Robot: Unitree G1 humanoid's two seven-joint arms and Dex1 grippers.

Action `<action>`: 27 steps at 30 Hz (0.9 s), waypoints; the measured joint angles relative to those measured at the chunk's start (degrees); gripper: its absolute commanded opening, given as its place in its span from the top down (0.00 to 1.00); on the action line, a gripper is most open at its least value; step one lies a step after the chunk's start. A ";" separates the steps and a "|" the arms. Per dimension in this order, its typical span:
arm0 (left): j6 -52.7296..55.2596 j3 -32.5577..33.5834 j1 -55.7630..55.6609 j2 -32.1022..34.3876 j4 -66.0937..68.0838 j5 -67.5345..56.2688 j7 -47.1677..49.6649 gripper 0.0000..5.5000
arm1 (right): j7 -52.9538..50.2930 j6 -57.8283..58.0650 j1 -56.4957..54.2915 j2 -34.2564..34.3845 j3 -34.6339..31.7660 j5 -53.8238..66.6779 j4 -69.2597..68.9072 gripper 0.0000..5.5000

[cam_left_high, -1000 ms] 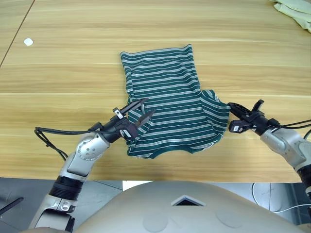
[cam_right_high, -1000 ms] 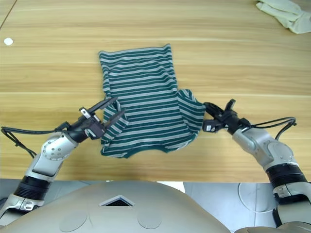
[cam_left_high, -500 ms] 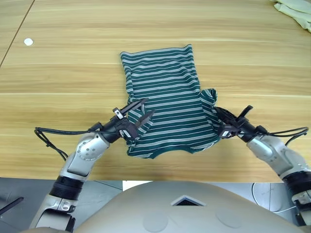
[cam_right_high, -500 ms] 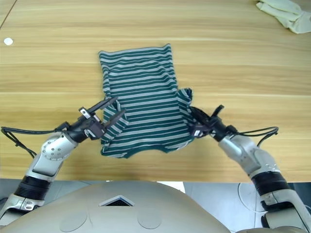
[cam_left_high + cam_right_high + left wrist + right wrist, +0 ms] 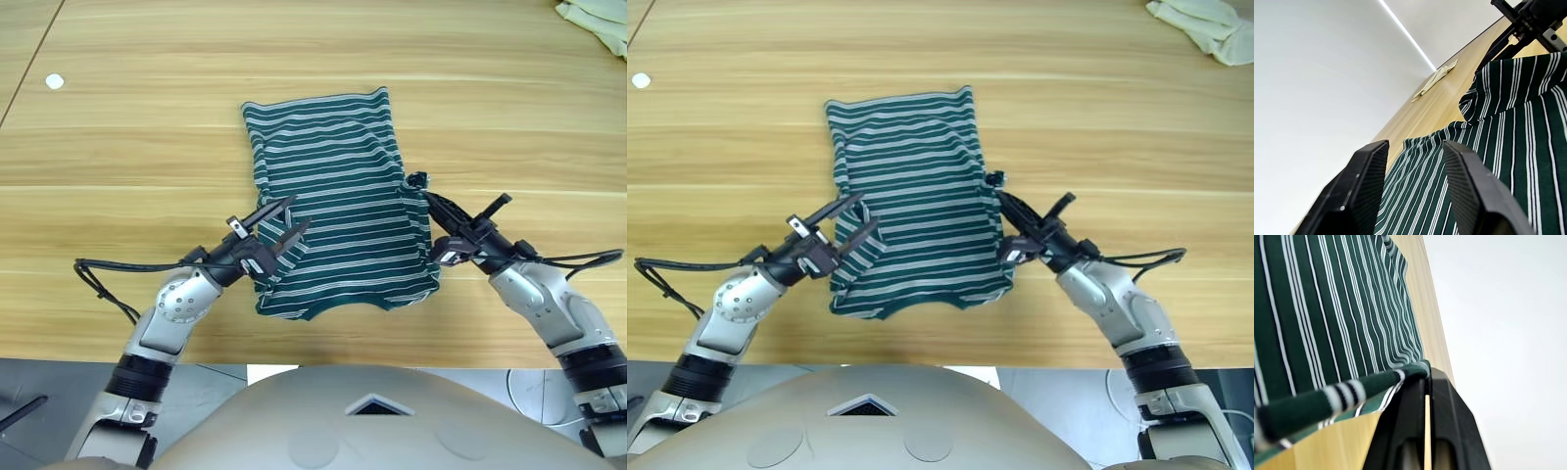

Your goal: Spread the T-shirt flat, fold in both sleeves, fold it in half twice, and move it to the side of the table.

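Folding sleeves: right gripper (image 5: 427, 196) clamped on sleeve (image 5: 418, 180) of dark green, white-striped fabric T-shirt (image 5: 333, 186), 3 o'clock. Left gripper (image 5: 294, 215) fingers apart, 8 o'clock. Half-folds, side move outstanding.

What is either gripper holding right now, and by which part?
The right gripper pinches the green striped T-shirt by its sleeve edge; the left gripper holds nothing.
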 measured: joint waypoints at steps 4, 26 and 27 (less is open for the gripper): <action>-0.41 -0.50 -0.99 -0.44 0.88 0.01 -0.02 0.62 | 2.95 -0.03 0.04 1.56 1.77 -0.34 -2.35 1.00; -1.67 -0.41 0.56 3.85 1.67 1.75 -3.11 0.62 | 14.19 -4.56 13.20 -5.84 -4.00 9.11 -6.06 0.65; -1.67 -0.36 0.48 3.79 1.56 1.75 -3.01 0.62 | 14.67 -4.53 14.29 -6.13 -4.53 9.09 -6.06 0.65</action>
